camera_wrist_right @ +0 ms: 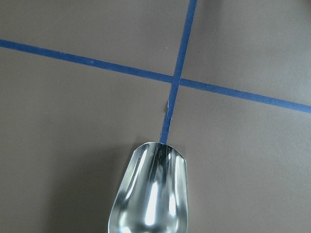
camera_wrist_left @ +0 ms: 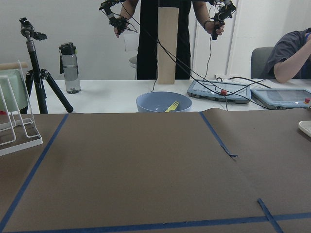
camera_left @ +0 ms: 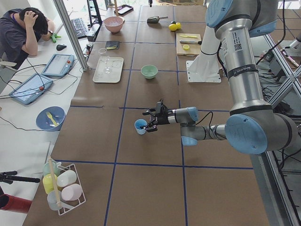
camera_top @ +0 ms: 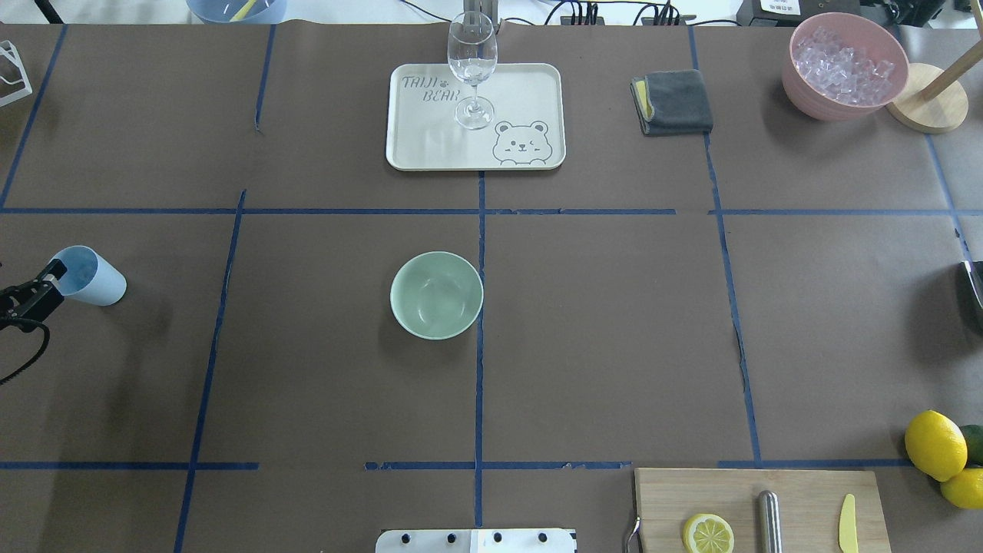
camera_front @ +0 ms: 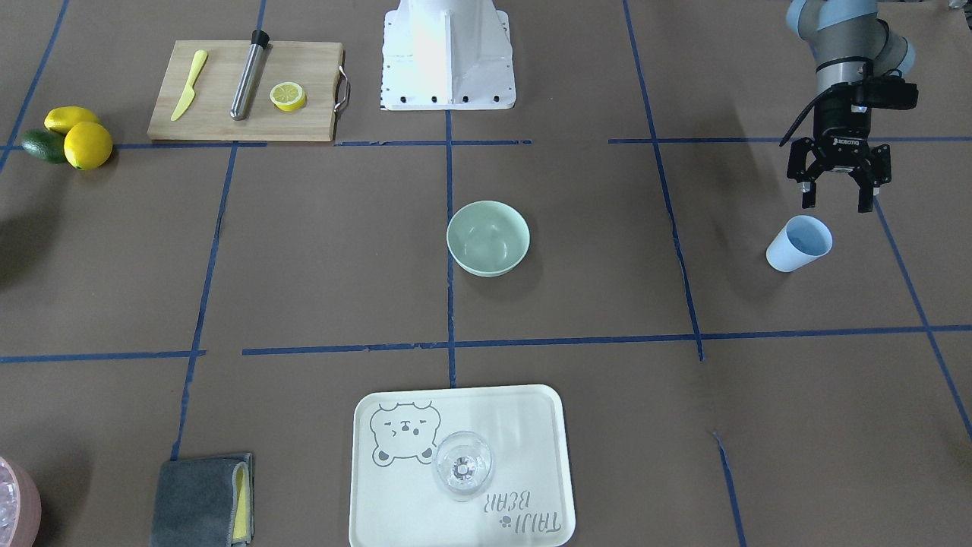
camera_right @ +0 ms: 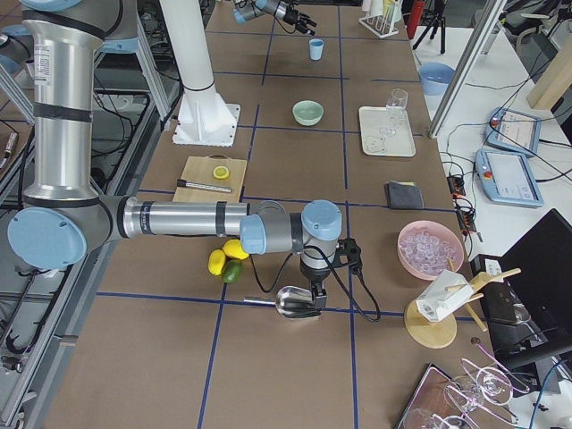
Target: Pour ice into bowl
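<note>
On your left, the left gripper (camera_front: pixel 835 203) hangs wide open just beside the cup (camera_front: pixel 797 243), holding nothing, and no ice shows inside that cup. In the middle the bowl (camera_top: pixel 436 296) sits bare (not one cube in it), so the pour itself is not yet done. Far right, the ice (camera_top: pixel 843 63) lies heaped in the pink container (camera_top: pixel 814 100), well apart from the bowl. Near right, the right gripper (camera_right: pixel 315 293) sits at the scoop (camera_wrist_right: pixel 150 194), whose pan looks empty. You can tell from these views that its open jaws do not grip the handle. By my judgement nearly everything is left: load ice, carry it to the bowl, tip it in.
</note>
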You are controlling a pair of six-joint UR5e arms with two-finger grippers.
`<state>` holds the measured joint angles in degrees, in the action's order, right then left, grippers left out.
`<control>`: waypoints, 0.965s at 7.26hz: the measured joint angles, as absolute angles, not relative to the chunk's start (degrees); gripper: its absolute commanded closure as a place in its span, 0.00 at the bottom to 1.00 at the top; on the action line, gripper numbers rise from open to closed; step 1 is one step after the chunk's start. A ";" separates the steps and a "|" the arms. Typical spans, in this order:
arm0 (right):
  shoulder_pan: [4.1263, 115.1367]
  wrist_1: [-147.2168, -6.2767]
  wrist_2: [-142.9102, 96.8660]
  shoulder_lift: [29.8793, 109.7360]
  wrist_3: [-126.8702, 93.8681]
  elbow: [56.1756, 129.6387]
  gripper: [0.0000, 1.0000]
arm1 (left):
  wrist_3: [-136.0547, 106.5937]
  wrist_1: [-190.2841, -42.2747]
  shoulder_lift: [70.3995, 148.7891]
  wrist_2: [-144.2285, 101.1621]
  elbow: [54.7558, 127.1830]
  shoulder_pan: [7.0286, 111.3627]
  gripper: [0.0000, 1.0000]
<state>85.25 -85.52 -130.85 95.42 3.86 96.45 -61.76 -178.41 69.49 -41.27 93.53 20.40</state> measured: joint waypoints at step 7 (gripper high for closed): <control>85.34 -85.52 -130.81 95.45 3.87 96.42 0.00 | -63.81 -178.59 77.29 -29.21 82.31 12.51 0.00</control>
